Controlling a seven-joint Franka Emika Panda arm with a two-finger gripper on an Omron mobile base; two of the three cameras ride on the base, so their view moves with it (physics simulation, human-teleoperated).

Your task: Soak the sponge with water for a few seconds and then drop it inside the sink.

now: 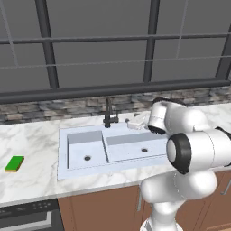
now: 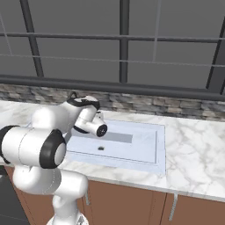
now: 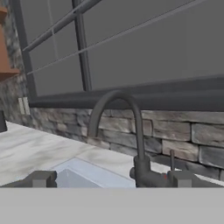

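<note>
Green sponge [image 1: 15,163] lies flat on the marble counter [image 1: 31,135], well to the left of the sink [image 1: 113,149] and apart from it. Pale double basin noted: smaller compartment on the left, wider on the right, each with a dark drain. Black faucet [image 1: 108,114] stands at the sink's back edge, between the basins; its arched spout [image 3: 114,109] curves to the left in the hand view. My gripper [image 3: 111,178] hovers beside the faucet, fingers [image 3: 43,178] spread wide, nothing held between them. Stone backsplash [image 3: 183,131] and dark window frame behind.
</note>
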